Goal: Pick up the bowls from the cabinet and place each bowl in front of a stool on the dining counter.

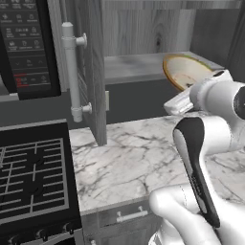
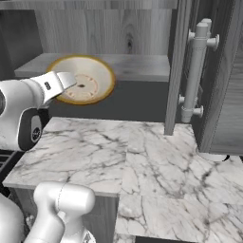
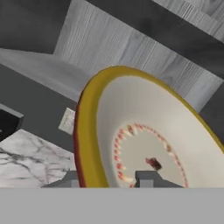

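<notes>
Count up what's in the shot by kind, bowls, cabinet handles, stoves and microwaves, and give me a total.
Bowls: 1, the cream bowl tilted at the shelf edge in the gripper
Bar handles: 5
Stoves: 1
Microwaves: 1
Total: 8

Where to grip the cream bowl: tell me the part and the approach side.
Take the cream bowl by its brownish rim, one finger inside and one outside, coming from the cabinet's open front. It is tilted, its hollow facing outward, so the rim's edge is presented. The gripper straddles that rim.

One cream bowl (image 2: 84, 81), one cabinet (image 1: 139, 28), five bar handles (image 1: 72, 72)
</notes>
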Motion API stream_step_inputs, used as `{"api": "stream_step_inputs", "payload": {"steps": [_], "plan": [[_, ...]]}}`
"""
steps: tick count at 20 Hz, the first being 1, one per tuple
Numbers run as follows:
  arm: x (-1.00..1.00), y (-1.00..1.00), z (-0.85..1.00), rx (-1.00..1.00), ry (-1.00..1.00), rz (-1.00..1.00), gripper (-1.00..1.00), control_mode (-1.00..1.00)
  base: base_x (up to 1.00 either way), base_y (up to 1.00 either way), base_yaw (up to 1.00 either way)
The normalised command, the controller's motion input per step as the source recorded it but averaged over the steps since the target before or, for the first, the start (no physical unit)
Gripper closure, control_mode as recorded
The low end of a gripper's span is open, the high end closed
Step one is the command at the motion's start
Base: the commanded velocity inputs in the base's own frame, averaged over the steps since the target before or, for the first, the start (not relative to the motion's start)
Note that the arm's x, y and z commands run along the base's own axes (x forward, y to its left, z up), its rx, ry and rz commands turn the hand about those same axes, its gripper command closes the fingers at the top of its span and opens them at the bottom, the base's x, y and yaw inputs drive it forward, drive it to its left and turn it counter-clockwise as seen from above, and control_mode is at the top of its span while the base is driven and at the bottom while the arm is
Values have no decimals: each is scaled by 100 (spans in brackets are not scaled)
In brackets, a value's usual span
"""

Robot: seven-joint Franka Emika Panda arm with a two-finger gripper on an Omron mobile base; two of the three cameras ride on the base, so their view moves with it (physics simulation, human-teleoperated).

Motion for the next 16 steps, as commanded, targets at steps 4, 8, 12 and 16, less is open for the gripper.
{"api": "stream_step_inputs", "payload": {"steps": [4, 8, 12, 16], "plan": [[-100, 15, -45, 0, 21, 6, 100, -100, 0, 0, 0], [-82, 15, -16, 0, 5, 5, 100, -100, 0, 0, 0], [-47, 0, 0, -5, -33, 0, 100, -100, 0, 0, 0], [-10, 0, 0, -2, -11, 0, 100, -100, 0, 0, 0]]}}
